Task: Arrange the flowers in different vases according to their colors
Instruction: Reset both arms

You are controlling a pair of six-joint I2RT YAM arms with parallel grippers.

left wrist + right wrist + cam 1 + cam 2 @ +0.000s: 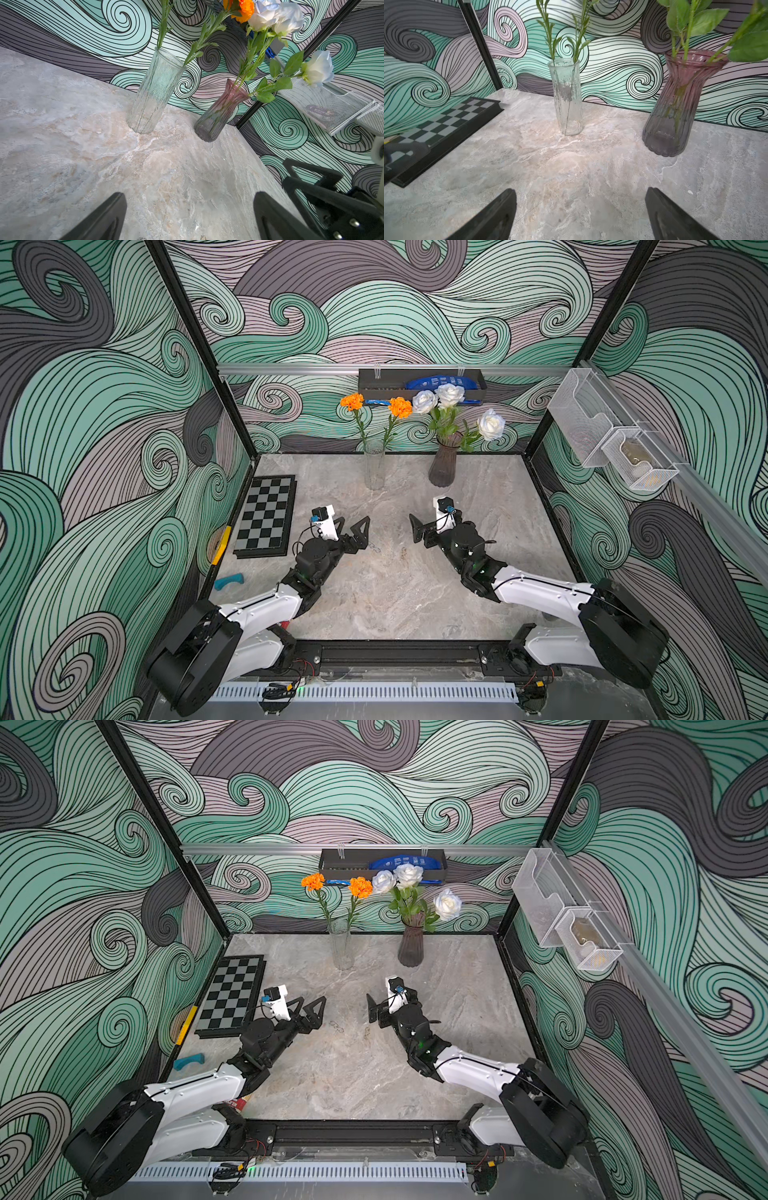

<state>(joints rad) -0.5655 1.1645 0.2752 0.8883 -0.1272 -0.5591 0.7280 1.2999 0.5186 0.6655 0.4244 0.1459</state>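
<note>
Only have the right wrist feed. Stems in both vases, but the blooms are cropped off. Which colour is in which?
Observer: Both orange flowers stand in the clear vase.
Operator: And the purple one?
Observer: Three white roses are in the purple vase. One of them leans out low toward the right arm's side.
Operator: Left gripper holding anything?
Observer: No. The left gripper is open with nothing between its fingers, well short of both vases.
</note>
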